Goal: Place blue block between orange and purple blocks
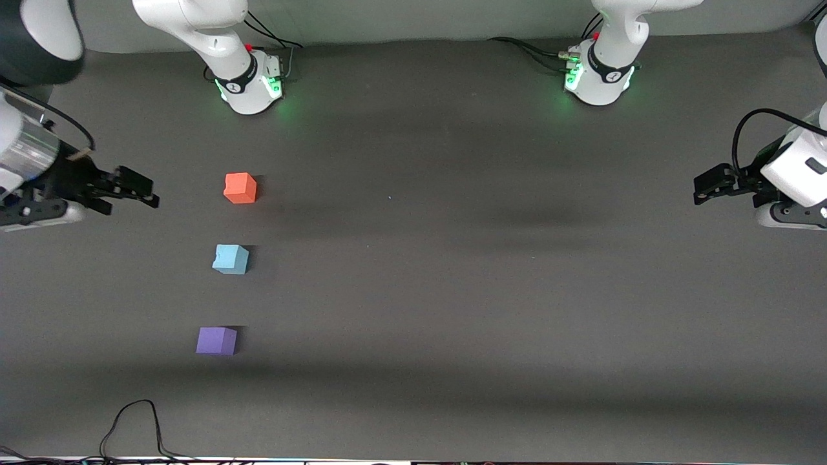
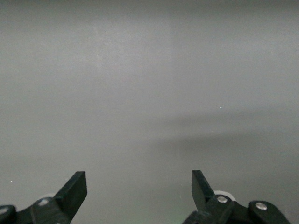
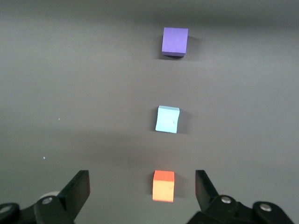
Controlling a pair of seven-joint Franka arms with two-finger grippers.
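Three cubes lie in a row on the dark table toward the right arm's end. The orange block is farthest from the front camera, the blue block sits in the middle, and the purple block is nearest. All three also show in the right wrist view: the orange block, the blue block and the purple block. My right gripper is open and empty, over the table's end beside the orange block. My left gripper is open and empty, waiting over the left arm's end.
The two arm bases stand along the table's edge farthest from the front camera. A black cable loops onto the table at the edge nearest the front camera, close to the purple block.
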